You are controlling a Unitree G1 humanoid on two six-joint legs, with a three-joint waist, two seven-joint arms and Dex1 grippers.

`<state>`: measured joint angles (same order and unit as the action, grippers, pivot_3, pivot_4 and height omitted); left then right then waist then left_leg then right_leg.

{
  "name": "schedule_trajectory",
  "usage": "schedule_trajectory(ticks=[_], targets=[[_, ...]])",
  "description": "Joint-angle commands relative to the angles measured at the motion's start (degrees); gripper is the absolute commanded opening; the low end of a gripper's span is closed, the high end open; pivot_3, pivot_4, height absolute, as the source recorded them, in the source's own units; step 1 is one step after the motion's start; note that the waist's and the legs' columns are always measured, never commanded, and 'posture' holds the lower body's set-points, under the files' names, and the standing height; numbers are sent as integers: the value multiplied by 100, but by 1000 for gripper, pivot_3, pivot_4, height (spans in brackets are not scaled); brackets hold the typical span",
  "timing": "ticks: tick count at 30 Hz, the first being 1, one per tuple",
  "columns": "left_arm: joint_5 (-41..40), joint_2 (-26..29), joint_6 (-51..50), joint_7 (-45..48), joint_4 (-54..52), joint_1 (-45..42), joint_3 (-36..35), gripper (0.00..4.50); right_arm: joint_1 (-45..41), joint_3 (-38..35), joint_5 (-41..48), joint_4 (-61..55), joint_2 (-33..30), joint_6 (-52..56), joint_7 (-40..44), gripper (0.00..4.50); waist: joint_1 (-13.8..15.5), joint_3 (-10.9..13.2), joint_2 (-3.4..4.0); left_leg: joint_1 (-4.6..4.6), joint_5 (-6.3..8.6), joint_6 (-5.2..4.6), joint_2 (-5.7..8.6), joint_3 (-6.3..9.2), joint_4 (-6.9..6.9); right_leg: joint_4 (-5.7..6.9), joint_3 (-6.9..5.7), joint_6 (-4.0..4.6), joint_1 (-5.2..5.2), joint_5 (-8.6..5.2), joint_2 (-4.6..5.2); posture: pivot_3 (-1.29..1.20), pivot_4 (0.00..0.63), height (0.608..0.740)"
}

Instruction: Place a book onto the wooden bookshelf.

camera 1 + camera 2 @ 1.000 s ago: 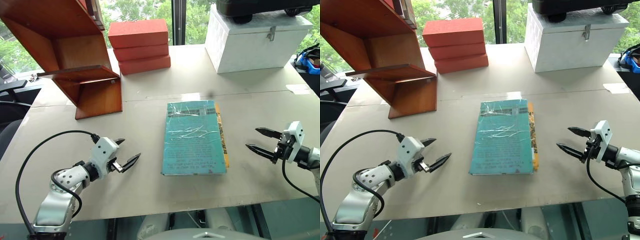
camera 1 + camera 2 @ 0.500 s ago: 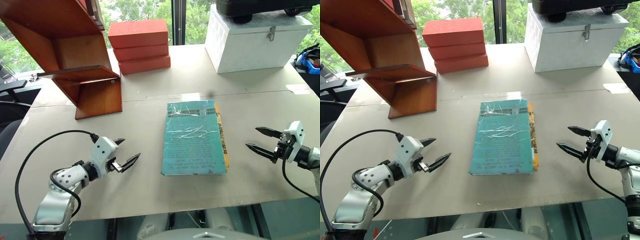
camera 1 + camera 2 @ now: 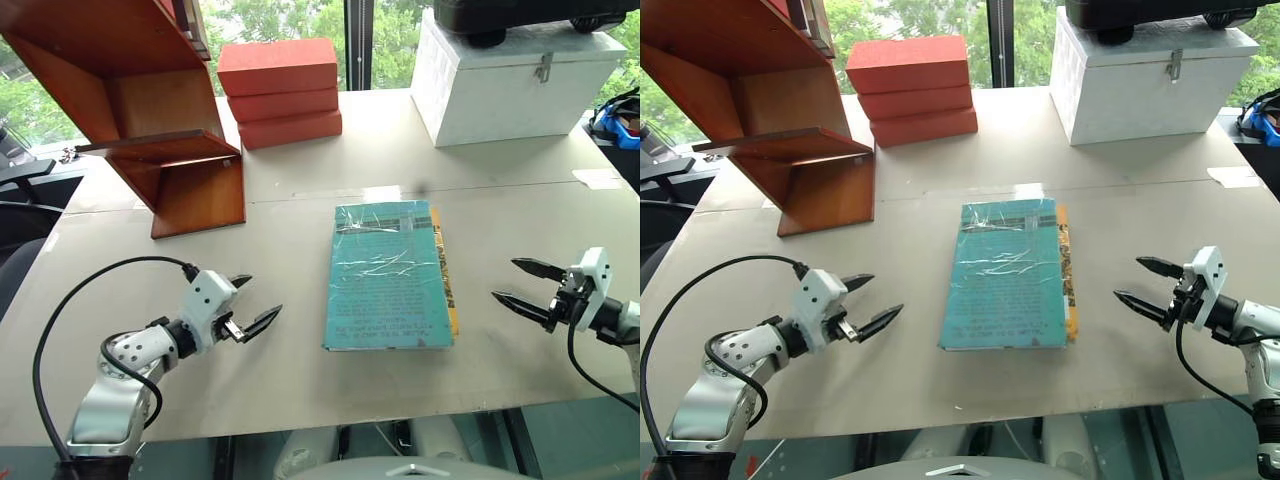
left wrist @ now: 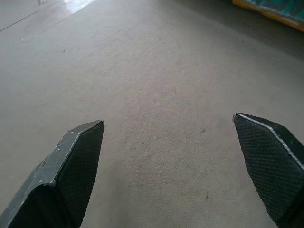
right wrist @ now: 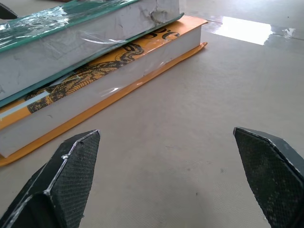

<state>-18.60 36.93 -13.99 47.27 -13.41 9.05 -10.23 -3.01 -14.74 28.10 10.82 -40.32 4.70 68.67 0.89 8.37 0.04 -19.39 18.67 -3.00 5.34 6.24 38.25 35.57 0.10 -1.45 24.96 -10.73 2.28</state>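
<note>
Thick teal plastic-wrapped book (image 3: 389, 275) lies mid-table atop a yellow-orange one, reddish-brown wooden bookshelf (image 3: 150, 120) at 10 o'clock. Left gripper (image 3: 251, 306) and right gripper (image 3: 518, 284) gape wide, empty. I'd pinch only the teal cover's edge.

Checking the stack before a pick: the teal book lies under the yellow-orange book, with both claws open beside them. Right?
Not quite. The teal book lies on top of the yellow-orange book, as the right wrist view shows. Both the left claw and right claw are open.
</note>
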Motion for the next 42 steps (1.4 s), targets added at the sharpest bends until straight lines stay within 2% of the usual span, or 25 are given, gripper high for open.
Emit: schedule_trajectory(ticks=[1,6,12,17,21,22,23,27,31,36,39,42], targets=[[-1351,95,-1106,487,-717,-37,-81,4500,199,-377,388,-624,-210,18,250,4449,0,0,0,-7,0,-1,0,1,3,0,-1,0,6,0,0,0,150,740],[-2302,109,-2718,355,-642,-661,173,4500,616,-776,1286,-1664,-543,773,573,4449,20,1,9,-32,0,-1,1,8,14,12,-8,-1,26,1,1,0,150,740],[-3712,-494,-5042,-432,251,-1775,86,4500,761,-1130,2002,-2674,-859,1667,254,4449,-6,1,2,-32,0,-1,3,12,23,19,-12,-2,25,1,0,0,150,740],[-4177,-1111,-6090,-1188,1076,-2565,-153,4500,839,-1290,2236,-3162,-915,1990,69,4449,4,-2,-9,-34,0,0,4,15,30,22,-15,-1,26,1,0,0,150,740],[-4339,-1405,-6463,-1494,1392,-2869,-309,4500,879,-1388,2297,-3267,-938,2100,23,4449,8,-2,-9,-35,-1,1,6,15,34,23,-13,-1,25,1,3,0,150,740],[-4379,-1446,-6514,-1547,1448,-2912,-377,3967,895,-1410,2290,-3256,-937,2100,32,4500,8,-2,-9,-35,-1,1,6,15,36,23,-13,-1,25,1,3,0,150,740],[-4424,-1469,-6561,-1569,1479,-2941,-429,3778,919,-1434,2272,-3239,-934,2086,48,4500,9,-2,-10,-35,-1,1,6,15,37,23,-13,-1,25,1,3,0,150,740],[-4614,-1530,-6760,-1723,1461,-2962,-653,1789,958,-1464,2224,-3205,-907,2062,84,4500,2,-2,-9,-35,0,3,6,15,37,26,-12,-1,27,1,2,0,150,740],[-4807,-1622,-6863,-1913,1350,-2907,-853,57,889,-1387,2204,-3121,-870,2054,114,4500,7,-2,-10,-35,0,4,6,14,40,26,-12,-1,26,1,2,0,150,740],[-5007,-1831,-6605,-2184,1094,-3000,-1063,57,631,-1229,2188,-3037,-875,2136,18,4500,8,-2,-10,-36,0,5,6,14,45,28,-12,-1,26,1,2,0,150,740],[-5022,-1880,-5928,-2158,381,-3378,-1156,57,350,-1217,2263,-2877,-782,2189,-190,4500,8,4,-20,-40,0,6,6,14,49,29,-13,-1,27,2,2,0,150,740],[-4618,-1602,-5185,-1964,-268,-3922,-984,57,29,-1210,2331,-2715,-686,2236,-379,4500,19,12,-33,-48,0,9,6,16,65,32,-16,1,28,3,2,0,150,740]])
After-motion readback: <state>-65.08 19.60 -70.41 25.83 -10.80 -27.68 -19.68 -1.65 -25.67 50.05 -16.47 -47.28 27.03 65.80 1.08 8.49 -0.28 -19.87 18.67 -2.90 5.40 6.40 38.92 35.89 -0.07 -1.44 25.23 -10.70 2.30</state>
